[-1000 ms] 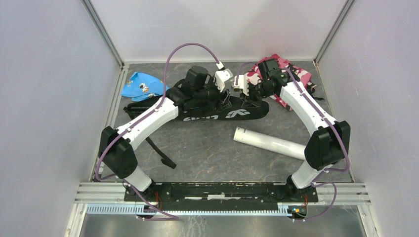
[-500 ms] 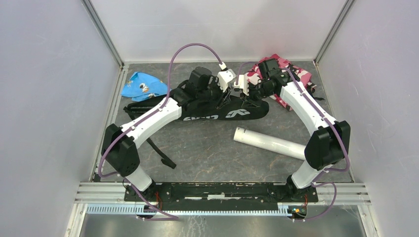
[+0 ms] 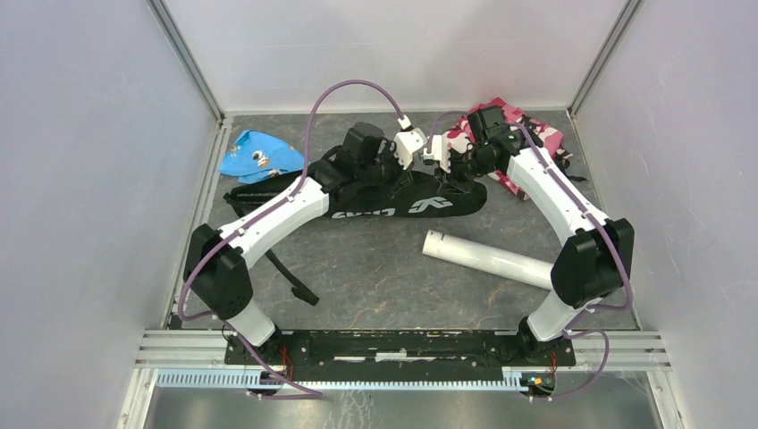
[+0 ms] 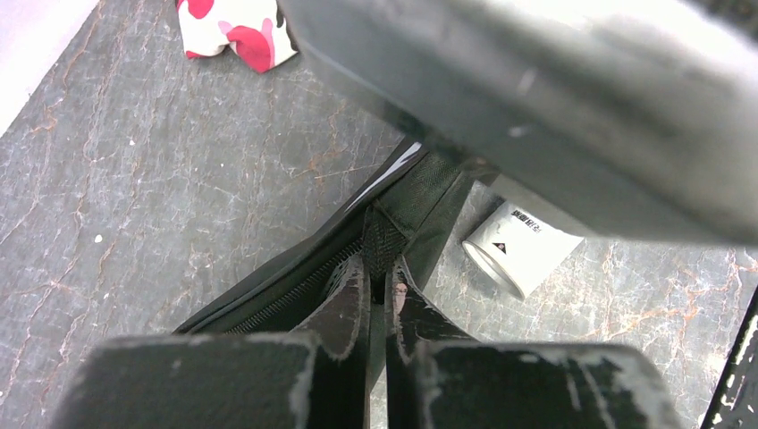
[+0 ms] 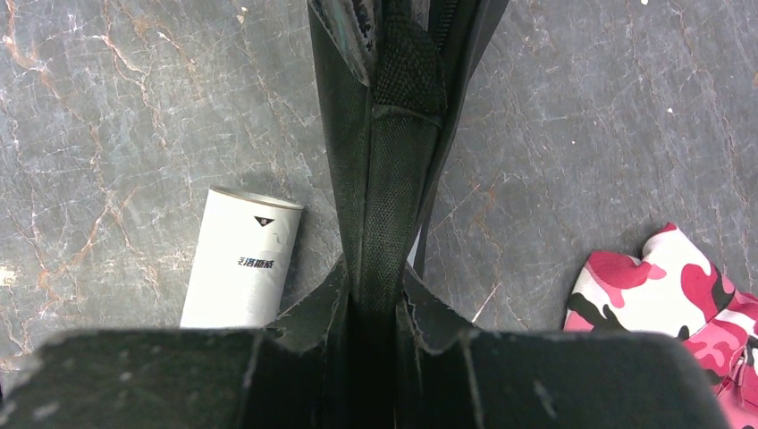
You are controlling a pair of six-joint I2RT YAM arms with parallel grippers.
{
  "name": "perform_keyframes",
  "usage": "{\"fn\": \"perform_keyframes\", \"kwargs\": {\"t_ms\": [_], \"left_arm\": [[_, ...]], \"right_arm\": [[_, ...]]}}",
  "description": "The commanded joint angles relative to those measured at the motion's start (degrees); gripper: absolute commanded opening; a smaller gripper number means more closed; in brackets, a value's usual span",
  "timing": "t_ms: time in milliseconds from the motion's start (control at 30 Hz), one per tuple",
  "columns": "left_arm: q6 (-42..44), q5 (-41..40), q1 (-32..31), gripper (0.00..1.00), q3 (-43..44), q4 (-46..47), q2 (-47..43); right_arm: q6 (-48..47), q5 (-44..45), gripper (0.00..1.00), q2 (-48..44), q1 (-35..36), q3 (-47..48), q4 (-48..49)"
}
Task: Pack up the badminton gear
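Black nylon under both hands: the racket bag (image 3: 393, 201) lies across the far middle of the table (image 3: 375, 295), logo side up. The white tube (image 3: 487, 259) lies loose on the table just in front of the bag's right end. No rackets or shuttlecocks in sight; whether they are inside, I cannot tell.

My right gripper (image 5: 375, 277) is clamped on the fabric next to the webbing tab (image 5: 393, 179) at the bag's right end. My left gripper (image 4: 380, 277) is pinched together on the bag's zip line, right by that tab. The zip pull itself is hidden between my fingers (image 4: 344, 299).

Risks, as I judge them:
- If I have fabric rather than the pull, the left pinch slides off once I drag.
- If the right hold slips, the whole bag travels and may knock the tube rolling.
- My wrists sit very near each other; a careless pull could clash them.

Pink camouflage cloth (image 3: 527, 143) and blue cloth (image 3: 259, 154) stay out of this.
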Motion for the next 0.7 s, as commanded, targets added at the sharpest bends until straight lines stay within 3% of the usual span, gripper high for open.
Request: {"fn": "perform_keyframes", "kwargs": {"t_ms": [0,667], "left_arm": [[2.5,-1.7,0.0,0.02,-0.7,-0.1,-2.8],[3.2,-1.5,3.0,0.02,-3.5,0.6,-5.4]], "right_arm": [[0.1,-2.0,0.0,-0.6,-0.8,0.3,1.2],[-0.4,-1.1,0.0,-1.9,-2.1,-1.4,1.3]]}}
